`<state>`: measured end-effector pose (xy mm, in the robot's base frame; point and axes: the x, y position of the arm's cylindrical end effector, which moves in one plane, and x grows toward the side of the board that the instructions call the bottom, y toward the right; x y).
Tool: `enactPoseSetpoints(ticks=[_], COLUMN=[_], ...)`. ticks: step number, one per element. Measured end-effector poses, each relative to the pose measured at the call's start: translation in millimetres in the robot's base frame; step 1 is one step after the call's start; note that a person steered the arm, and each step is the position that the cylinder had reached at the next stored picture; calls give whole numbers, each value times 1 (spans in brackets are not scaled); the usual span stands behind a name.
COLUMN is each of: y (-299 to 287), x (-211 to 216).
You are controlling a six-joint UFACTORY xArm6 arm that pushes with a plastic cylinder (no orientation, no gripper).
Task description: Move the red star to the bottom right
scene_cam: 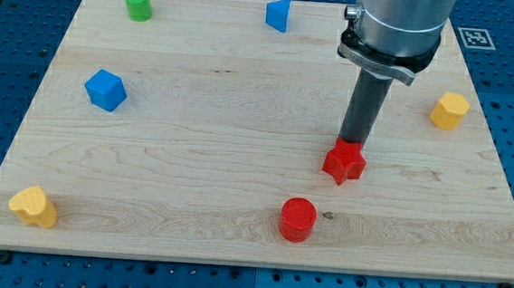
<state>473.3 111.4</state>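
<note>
My tip (355,143) apparently touching the red star (344,162) from the view's top, holding nothing, red cylinder (297,219) below-left.

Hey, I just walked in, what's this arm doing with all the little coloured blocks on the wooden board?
A robot arm is pushing blocks around a wooden board with a dark rod. My tip sits right at the upper edge of the red star, right of centre. Whether they touch, I cannot tell. The star is meant for the bottom right corner and is not there yet. A red cylinder lies below and to the view's left of it. Blue, green and yellow blocks sit apart near the edges.
</note>
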Motion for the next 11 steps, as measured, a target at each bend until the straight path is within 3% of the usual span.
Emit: enactPoseSetpoints(ticks=[2,3,7,11], y=[-63,-33,12,122], x=[5,29,36,68])
